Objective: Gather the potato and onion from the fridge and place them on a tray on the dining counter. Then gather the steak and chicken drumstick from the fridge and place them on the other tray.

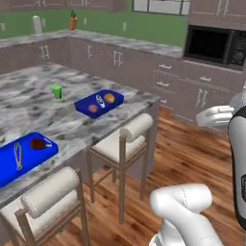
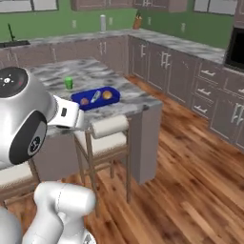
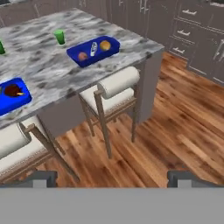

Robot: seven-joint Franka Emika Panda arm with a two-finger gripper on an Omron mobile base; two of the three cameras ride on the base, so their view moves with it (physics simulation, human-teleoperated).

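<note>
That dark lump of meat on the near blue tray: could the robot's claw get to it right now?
Probably yes. The steak lies uncovered on the near tray, nothing above it, and the gripper is open and empty. The stools sit lower than the dining counter.

on the dining counter (image 1: 48, 96) the far tray (image 1: 99, 103) holds the potato (image 1: 109, 98), the onion (image 1: 93, 108) and a utensil (image 1: 100, 100) between them. the near tray (image 1: 24, 156) holds the steak (image 1: 37, 143). a cup (image 1: 57, 91) stands behind them; two stools (image 1: 126, 139) sit before the counter.
</note>
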